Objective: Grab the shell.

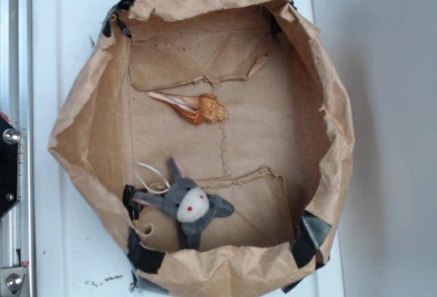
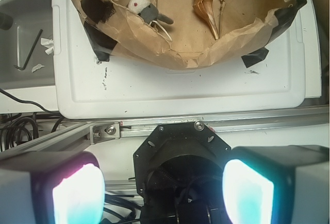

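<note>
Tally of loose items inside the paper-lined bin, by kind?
Seashell: 1, the orange-tan shell near the upper middle of the paper bin.
Plush toy: 1, the grey plush animal with a white face, at the lower left.
Total: 2.
The gripper is back over the rail, outside the bin, holding nothing.

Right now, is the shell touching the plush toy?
Apart. The exterior view shows the shell lying higher in the paper bag, with a bare strip of brown paper between it and the plush toy.
</note>
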`<action>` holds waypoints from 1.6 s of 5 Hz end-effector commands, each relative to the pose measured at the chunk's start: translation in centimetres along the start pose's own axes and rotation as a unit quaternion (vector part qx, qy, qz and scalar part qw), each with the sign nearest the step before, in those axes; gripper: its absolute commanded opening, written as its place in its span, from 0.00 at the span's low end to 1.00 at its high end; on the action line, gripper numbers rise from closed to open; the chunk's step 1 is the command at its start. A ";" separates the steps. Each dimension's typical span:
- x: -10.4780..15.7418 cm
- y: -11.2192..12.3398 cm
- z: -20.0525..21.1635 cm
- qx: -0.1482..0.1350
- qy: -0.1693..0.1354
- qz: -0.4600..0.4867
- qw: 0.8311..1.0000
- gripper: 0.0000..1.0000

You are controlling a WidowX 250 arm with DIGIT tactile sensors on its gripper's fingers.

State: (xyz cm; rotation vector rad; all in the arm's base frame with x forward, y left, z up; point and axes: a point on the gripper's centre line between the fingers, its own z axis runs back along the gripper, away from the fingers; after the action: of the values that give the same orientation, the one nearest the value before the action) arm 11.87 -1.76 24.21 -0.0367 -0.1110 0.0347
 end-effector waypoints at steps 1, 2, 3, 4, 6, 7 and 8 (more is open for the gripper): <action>0.0 0.0 0.0 0.000 0.000 0.000 1.000 1.00; 4.2 0.3 0.4 -0.005 -0.042 0.034 0.999 1.00; 5.6 0.5 -0.1 -0.007 -0.064 0.030 0.998 1.00; 8.0 1.6 -1.7 -0.016 -0.093 -0.003 0.996 1.00; 12.6 3.5 -6.4 0.000 -0.130 -0.095 0.987 1.00; 14.0 3.4 -9.1 -0.001 -0.113 -0.113 0.987 1.00; 15.2 4.3 -11.4 -0.007 -0.091 -0.116 0.989 1.00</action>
State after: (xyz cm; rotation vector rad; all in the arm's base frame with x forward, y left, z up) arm 27.32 2.10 12.61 -0.0575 -0.2400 -0.2135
